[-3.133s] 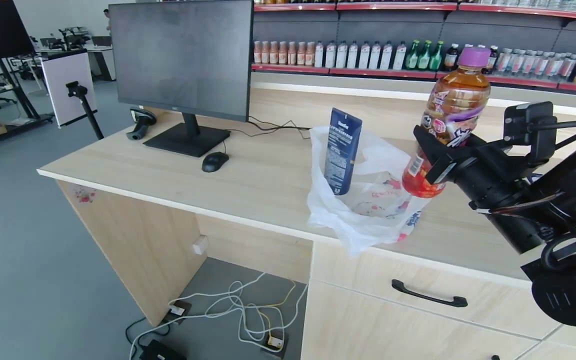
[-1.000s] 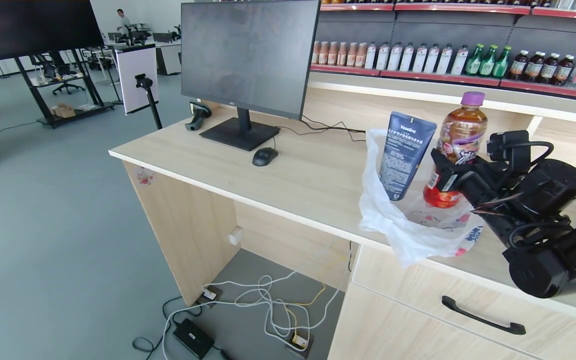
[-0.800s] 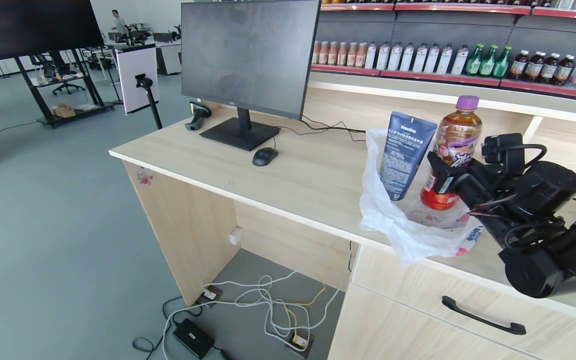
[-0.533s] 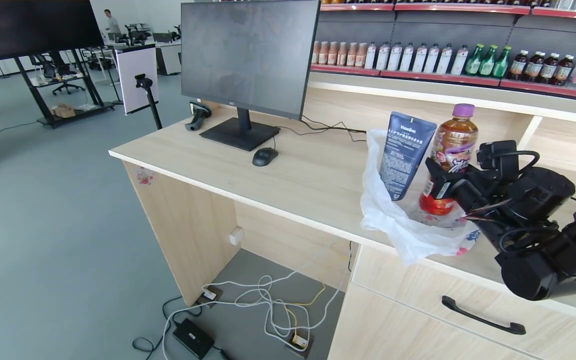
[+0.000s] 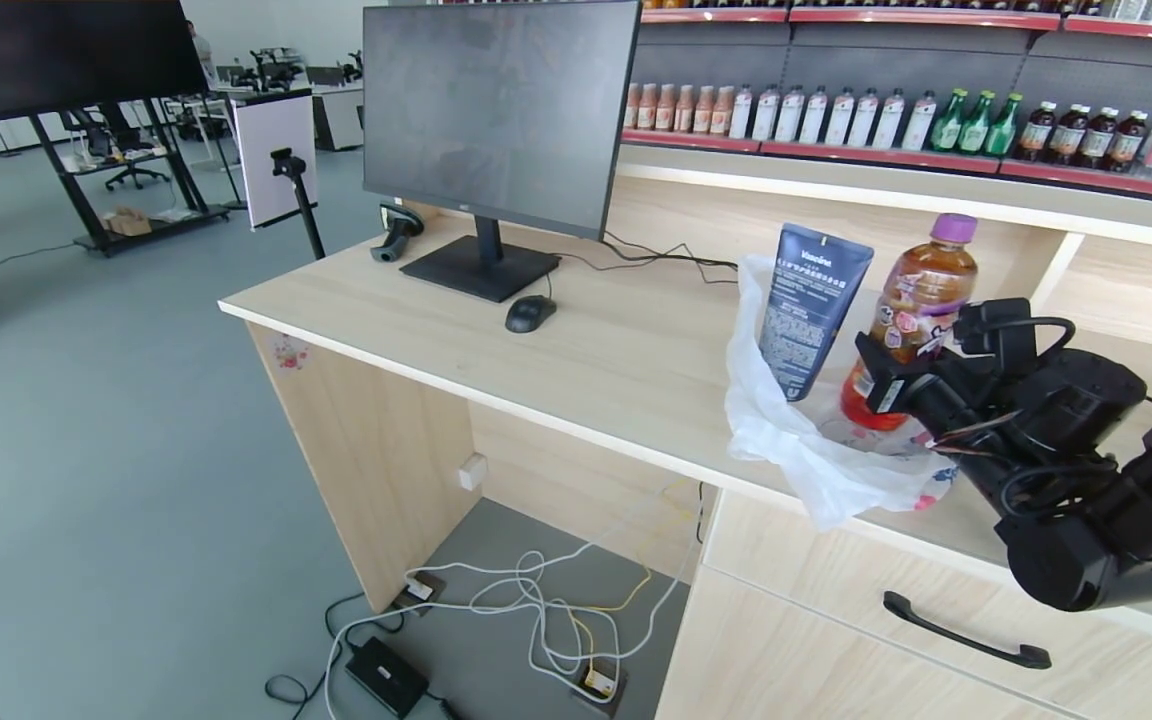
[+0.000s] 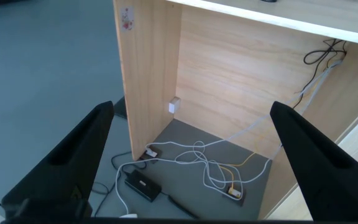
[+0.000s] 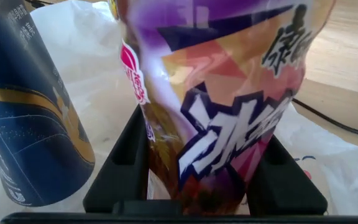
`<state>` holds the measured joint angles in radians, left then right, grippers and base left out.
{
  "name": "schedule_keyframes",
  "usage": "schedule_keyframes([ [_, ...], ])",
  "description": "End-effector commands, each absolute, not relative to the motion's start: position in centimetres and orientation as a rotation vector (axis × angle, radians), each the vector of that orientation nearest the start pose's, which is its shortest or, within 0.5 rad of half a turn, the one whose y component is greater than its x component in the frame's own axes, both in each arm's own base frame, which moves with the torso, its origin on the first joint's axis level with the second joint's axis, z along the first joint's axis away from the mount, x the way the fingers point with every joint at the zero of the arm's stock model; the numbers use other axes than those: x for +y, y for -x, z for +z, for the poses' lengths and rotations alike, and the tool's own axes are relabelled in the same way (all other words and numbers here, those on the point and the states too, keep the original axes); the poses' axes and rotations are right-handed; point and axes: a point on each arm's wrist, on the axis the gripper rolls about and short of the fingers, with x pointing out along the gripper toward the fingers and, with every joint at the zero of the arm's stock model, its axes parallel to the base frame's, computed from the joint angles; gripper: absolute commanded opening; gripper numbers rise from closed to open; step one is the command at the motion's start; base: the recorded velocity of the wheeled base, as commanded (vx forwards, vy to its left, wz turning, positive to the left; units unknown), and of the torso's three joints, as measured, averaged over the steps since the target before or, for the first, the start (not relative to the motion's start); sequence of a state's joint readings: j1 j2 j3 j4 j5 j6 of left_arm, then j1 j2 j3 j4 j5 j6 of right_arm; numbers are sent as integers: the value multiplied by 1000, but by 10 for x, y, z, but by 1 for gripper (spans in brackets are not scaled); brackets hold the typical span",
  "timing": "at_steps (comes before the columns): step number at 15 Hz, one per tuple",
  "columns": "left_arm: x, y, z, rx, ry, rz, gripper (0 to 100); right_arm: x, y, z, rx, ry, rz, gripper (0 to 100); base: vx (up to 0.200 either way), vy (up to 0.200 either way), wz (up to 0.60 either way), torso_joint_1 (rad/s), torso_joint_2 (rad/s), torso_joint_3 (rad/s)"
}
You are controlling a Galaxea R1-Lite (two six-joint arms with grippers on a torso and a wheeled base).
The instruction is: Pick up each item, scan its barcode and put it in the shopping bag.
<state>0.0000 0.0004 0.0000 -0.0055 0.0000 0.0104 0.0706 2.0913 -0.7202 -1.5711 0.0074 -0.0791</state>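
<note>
The right gripper [image 5: 884, 372] squeezes the low part of the tea bottle [image 5: 921, 285] from both sides, so it cannot slip. It holds the bottle tipped a bit, with its bottom down in the open mouth of the white shopping bag [image 5: 786, 450], just right of the blue tube [image 5: 811, 310] standing in there. The bag sits at the near edge of the bench [image 5: 586, 350], easy to reach, I think. The left gripper [image 6: 191, 162] hangs wide apart and empty, in front of the bench, about level with its top, out of the way.

monitor [image 5: 501, 115], mouse [image 5: 529, 313] on desk [image 5: 416, 310]; cables [image 5: 526, 610] beneath.
</note>
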Motion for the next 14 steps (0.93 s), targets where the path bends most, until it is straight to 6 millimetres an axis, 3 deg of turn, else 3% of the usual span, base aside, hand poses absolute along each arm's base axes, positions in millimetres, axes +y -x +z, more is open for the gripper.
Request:
schedule_keyframes([
  [1, 0, 23, 76, -6, -11, 0, 100, 25, -356, 125, -201, 73, 70, 0, 0, 0, 0, 0, 0, 0],
  [4, 0, 23, 76, -6, -11, 2, 100, 25, -353, 125, -196, 73, 70, 0, 0, 0, 0, 0, 0, 0],
  [5, 0, 23, 76, -6, -11, 0, 100, 25, -351, 125, -192, 74, 70, 100, 0, 0, 0, 0, 0, 0],
  [11, 0, 23, 76, -8, -12, 0, 100, 24, -344, 140, -233, 72, 69, 100, 0, 0, 0, 0, 0, 0],
  [14, 0, 23, 76, -8, -9, 0, 100, 29, -330, 149, -243, 70, 84, 100, 0, 0, 0, 0, 0, 0],
])
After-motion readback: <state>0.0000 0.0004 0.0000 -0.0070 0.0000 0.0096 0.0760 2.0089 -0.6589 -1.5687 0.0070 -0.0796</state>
